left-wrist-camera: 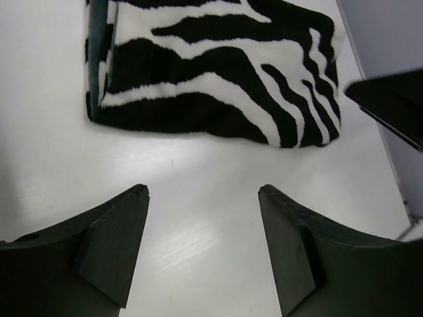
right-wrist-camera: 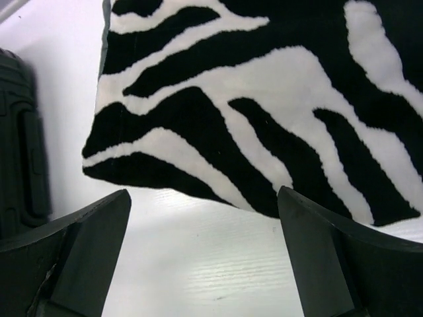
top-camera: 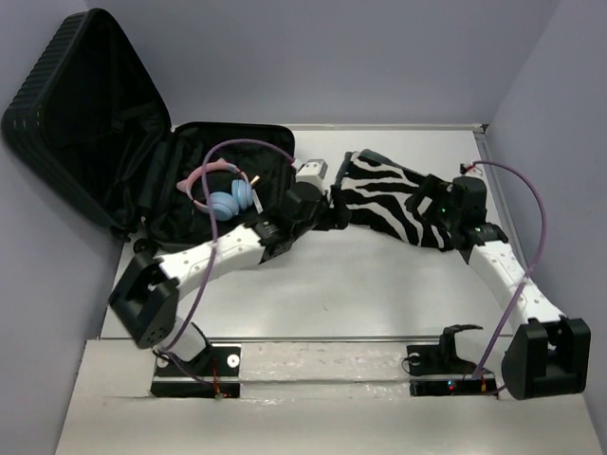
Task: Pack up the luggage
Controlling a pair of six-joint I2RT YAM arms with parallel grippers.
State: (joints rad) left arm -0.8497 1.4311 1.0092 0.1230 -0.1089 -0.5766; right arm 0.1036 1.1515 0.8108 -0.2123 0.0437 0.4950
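Observation:
The luggage (top-camera: 90, 114) lies open at the far left, its ribbed lid propped against the wall. Its lined base (top-camera: 171, 204) holds blue and pink headphones (top-camera: 226, 197). A folded zebra-striped cloth (top-camera: 384, 194) rests on the table to the right of the luggage. My left gripper (top-camera: 334, 210) sits at the cloth's left end, open and empty over bare table (left-wrist-camera: 203, 195), with the cloth (left-wrist-camera: 211, 79) just ahead. At the cloth's right end my right gripper (top-camera: 425, 210) is open (right-wrist-camera: 203, 198). The cloth's edge (right-wrist-camera: 264, 99) lies under its fingertips.
A small white and grey part of the left wrist sits by the luggage's right rim. Purple cables (top-camera: 531, 237) loop over both arms. Walls close in at the back and the right. The right arm's black body (left-wrist-camera: 390, 105) shows in the left wrist view.

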